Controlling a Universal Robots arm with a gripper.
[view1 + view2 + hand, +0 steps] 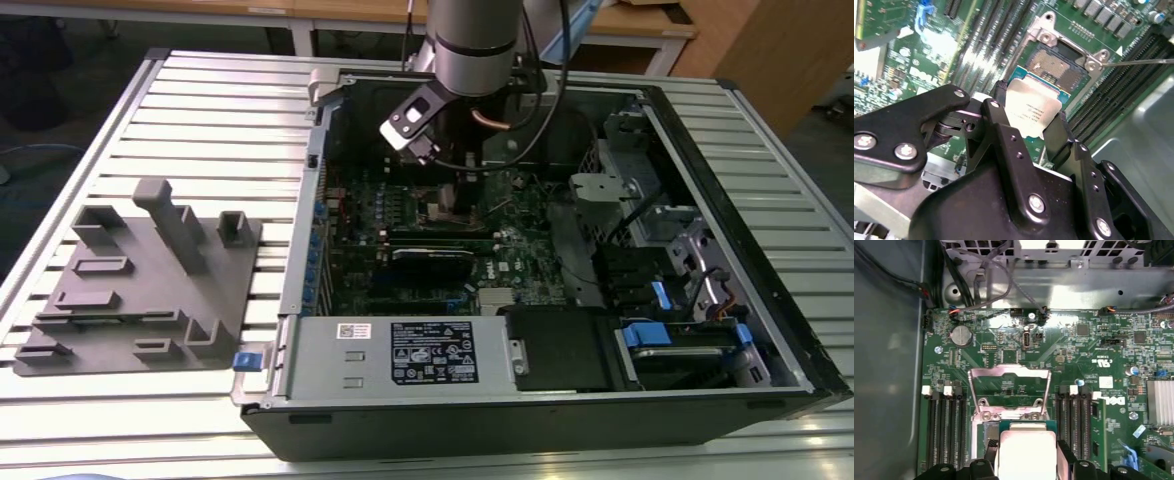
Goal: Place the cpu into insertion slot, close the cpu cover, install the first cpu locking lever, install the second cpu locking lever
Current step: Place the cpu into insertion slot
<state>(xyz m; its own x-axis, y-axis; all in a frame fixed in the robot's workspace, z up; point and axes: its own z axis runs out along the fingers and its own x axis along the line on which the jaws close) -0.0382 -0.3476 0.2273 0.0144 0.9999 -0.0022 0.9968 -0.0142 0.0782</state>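
Cpu [1031, 107]: where is it at this reading?

Between the jaws of the gripper [1028, 122], silver top up. A black finger [1001, 125] bears on each of two opposite edges, so the jaws are part open and holding it.

And the insertion slot [1061, 67]?

Under and slightly ahead of the cpu, near the middle of the green circuit board [1004, 340]. In the second wrist view the cpu overlaps the slot's near rim, and part of the dark centre lies uncovered on the side toward the hinge. In the first wrist view the cpu's edges run about square with the rim. It is a square part, so there is no long axis to log, and I cannot make out any orientation marks. Judged unseated. I cannot tell whether a corner touches the rim.

The cpu cover [1009, 371]?

Raised, standing up from the slot's far edge, with the board visible through its window. It stands beyond the cpu, not over it.

Anything in the way?

A thin metal rod [1139, 61], likely a locking lever, is swung out to one side of the slot, apart from the jaws. Dark memory sockets [946, 425] flank the slot on both sides, close to the jaws. The open computer case [534, 430] sits on the slatted worktop [200, 100]. A grey fixture [134, 280] lies near the worktop's edge on the exterior view's left, well apart.
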